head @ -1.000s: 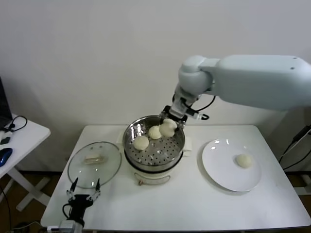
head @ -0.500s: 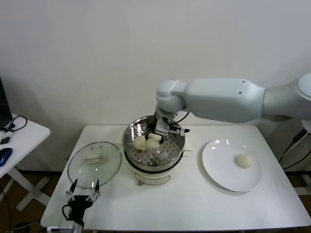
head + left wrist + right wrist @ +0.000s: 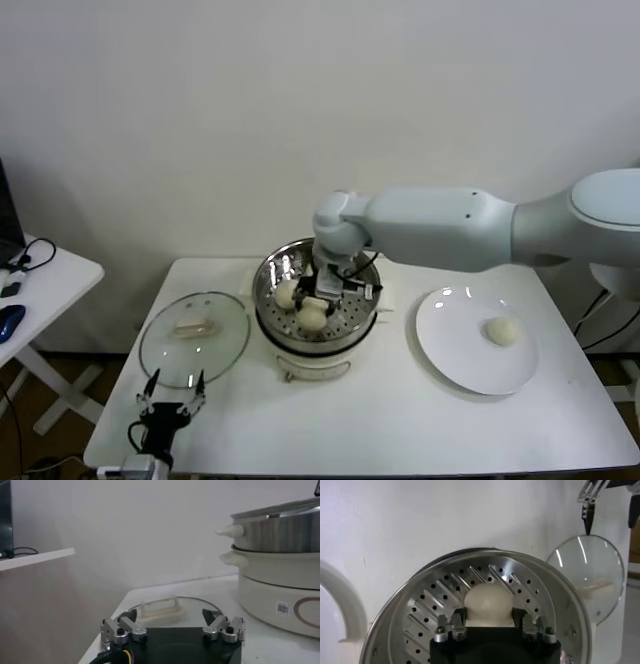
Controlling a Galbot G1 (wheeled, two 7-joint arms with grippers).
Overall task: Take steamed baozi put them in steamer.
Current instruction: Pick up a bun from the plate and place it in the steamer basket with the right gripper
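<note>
My right gripper (image 3: 316, 300) is down inside the steamer (image 3: 268, 290), its fingers (image 3: 454, 626) clamped either side of a steamed baozi (image 3: 488, 601), which sits low over the perforated tray (image 3: 427, 607) toward the middle of the pot. From the head camera I count that bun (image 3: 312, 316) just under the gripper and a second one (image 3: 288, 292) beside it toward the left and far side of the tray; if there is another in the pot, the arm hides it from me. The right arm (image 3: 440, 228) reaches in from the right, crossing above the table (image 3: 400, 420) to the steamer's far rim.

One more bun (image 3: 502, 331) lies alone on the flat white plate (image 3: 450, 350), well to the right of the steamer and apart from it.

The glass lid (image 3: 160, 350) with its cream handle (image 3: 194, 326) rests flat on the table just left of the steamer. My left gripper (image 3: 171, 400) is parked at the table's near left edge, just on the near side of the lid, jaws spread wide and holding nothing; its wrist camera looks across the lid handle (image 3: 161, 607) toward the steamer's white base (image 3: 280, 600).

A small side table (image 3: 45, 275) stands off to the far left with a cable (image 3: 35, 252) on it.
</note>
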